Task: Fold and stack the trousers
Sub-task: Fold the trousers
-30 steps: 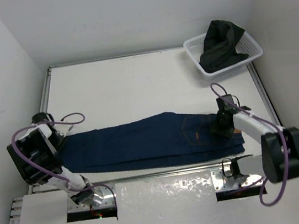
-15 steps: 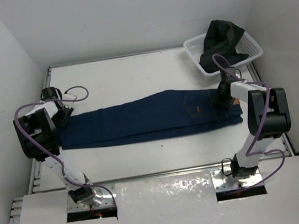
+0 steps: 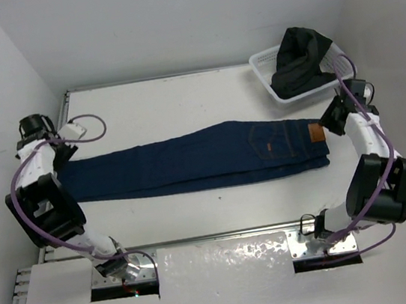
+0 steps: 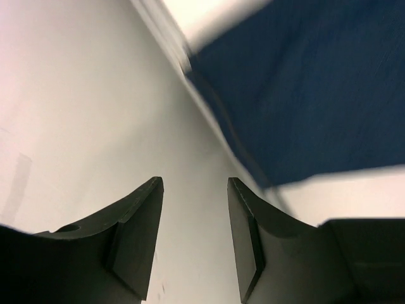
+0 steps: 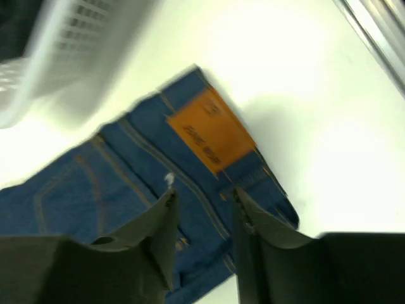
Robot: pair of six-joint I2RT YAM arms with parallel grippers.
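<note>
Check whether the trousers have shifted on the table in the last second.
Yes. The trousers slid away from the table's near edge toward the far side, waistband end now closer to the white basket.

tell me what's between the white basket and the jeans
Bare white tabletop; the top view shows nothing between the white plastic mesh basket and the dark navy denim jeans.

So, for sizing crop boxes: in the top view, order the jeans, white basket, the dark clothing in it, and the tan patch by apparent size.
1. jeans
2. white basket
3. dark clothing, close to the basket's size, so this pair is unsure
4. tan patch
</note>
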